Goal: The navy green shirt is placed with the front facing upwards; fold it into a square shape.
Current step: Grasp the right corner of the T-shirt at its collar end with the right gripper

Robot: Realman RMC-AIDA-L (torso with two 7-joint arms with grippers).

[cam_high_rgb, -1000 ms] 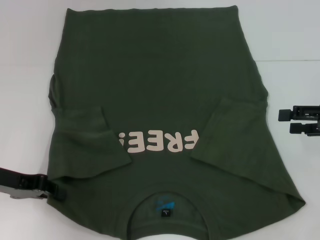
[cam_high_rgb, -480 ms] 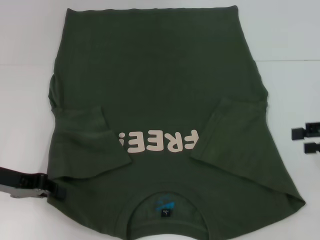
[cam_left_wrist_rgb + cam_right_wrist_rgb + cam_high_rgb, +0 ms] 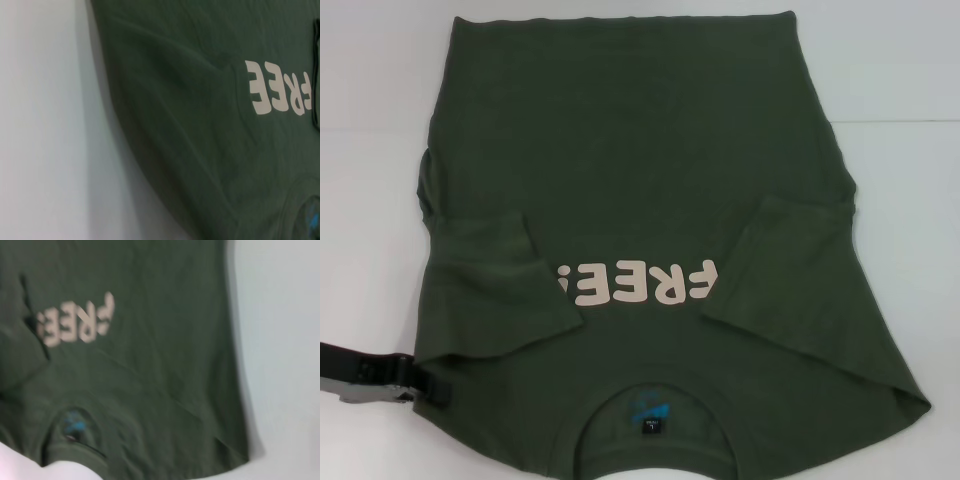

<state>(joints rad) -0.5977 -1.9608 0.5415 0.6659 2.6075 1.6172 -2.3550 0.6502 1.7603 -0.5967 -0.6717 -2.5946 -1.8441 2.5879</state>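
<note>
The navy green shirt (image 3: 640, 200) lies flat, front up, on the white table (image 3: 370, 200), its collar (image 3: 650, 420) toward me and the hem at the far side. Both short sleeves are folded inward onto the chest, the left sleeve (image 3: 490, 285) covering the end of the pale "FREE!" lettering (image 3: 635, 283). My left gripper (image 3: 425, 385) sits low at the near left, right at the shirt's shoulder edge. The left wrist view shows the shirt (image 3: 210, 125) and lettering; the right wrist view shows the shirt (image 3: 140, 365) with its collar. My right gripper is out of view.
Bare white table (image 3: 910, 220) borders the shirt on both sides. A faint seam line (image 3: 900, 122) crosses the table at the right. Inside the neck sit a blue print and a small dark tag (image 3: 649, 427).
The right gripper drew back to the right and left the head view. The left gripper closed further at the shoulder edge. The shirt has not shifted.
</note>
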